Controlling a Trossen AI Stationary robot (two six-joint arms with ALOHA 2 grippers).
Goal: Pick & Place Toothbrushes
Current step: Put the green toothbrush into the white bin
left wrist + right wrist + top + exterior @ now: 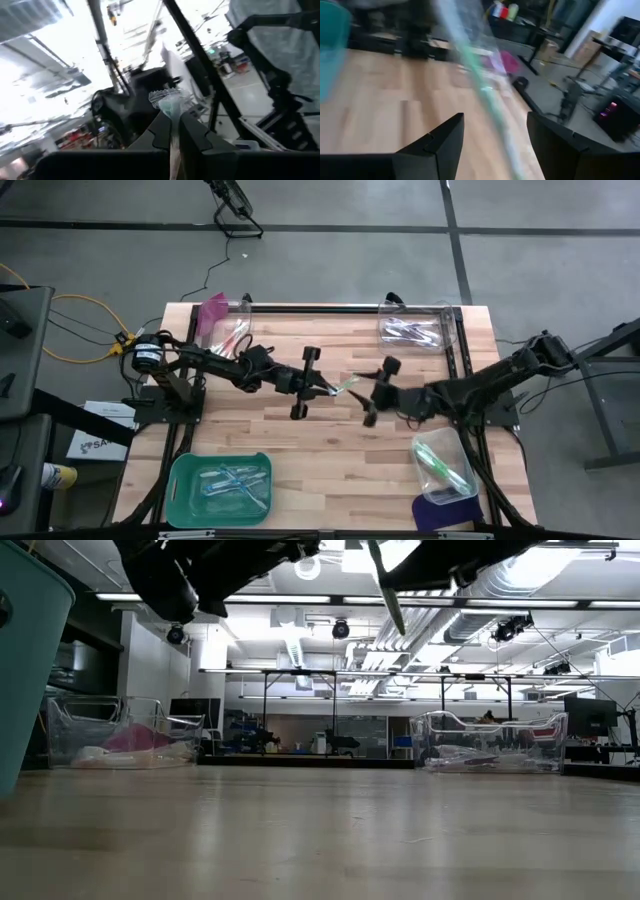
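Toothbrush (345,385), green-handled and in a clear wrapper, is up in the air over the middle of the table (330,450), pinched at one end between the fingers of my left gripper (322,388), which are clamped tight on it. From my left wrist the brush head (170,100) pokes out just past the two dark fingertips (195,132). Its free end reaches toward my right gripper (372,392), whose fingers stand apart; in the right wrist view the wrapped brush (485,90) runs slantwise between those spread fingers (437,142), and I cannot tell whether they touch it. Both arms meet mid-table, well above the wood.

Other toothbrushes: several lie in the teal tray (185,480) at the near left corner; a green one sits in the clear bin (447,465) at the near right, with a dark blue lid (445,512) just below it. A clear bin (412,330) at the far right holds a few purple-tinted brushes. The clear bin (228,330) at the far left holds pinkish ones, next to a magenta lid (212,313).
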